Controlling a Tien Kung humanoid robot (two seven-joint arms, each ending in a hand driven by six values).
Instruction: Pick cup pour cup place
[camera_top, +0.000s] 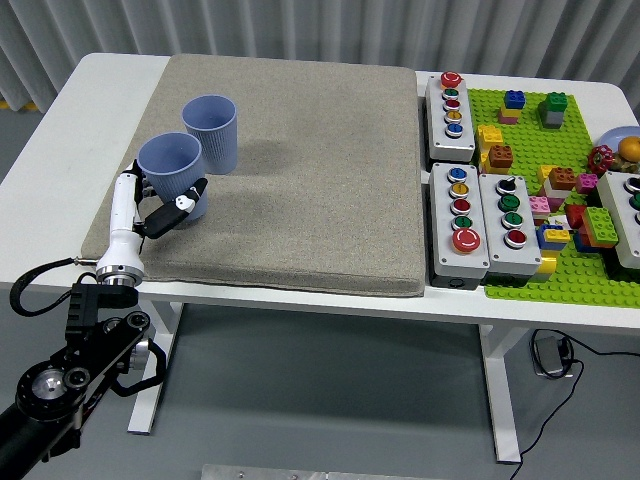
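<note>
Two blue-grey ribbed cups stand out on the beige mat (300, 180). The far cup (211, 131) stands upright near the mat's left back. The near cup (172, 172) is held upright in my left hand (160, 205), whose white and black fingers wrap its lower part from the left and front. It sits just left of and in front of the far cup, nearly touching it. Its base is hidden by my fingers, so I cannot tell whether it rests on the mat. My right hand is out of view.
To the right of the mat stand three grey button boxes (450, 117) (458, 220) (508, 210). Beyond them a green baseplate (540, 270) carries several toy bricks. Another button box (630, 215) and a plate (620, 140) sit at the right edge.
</note>
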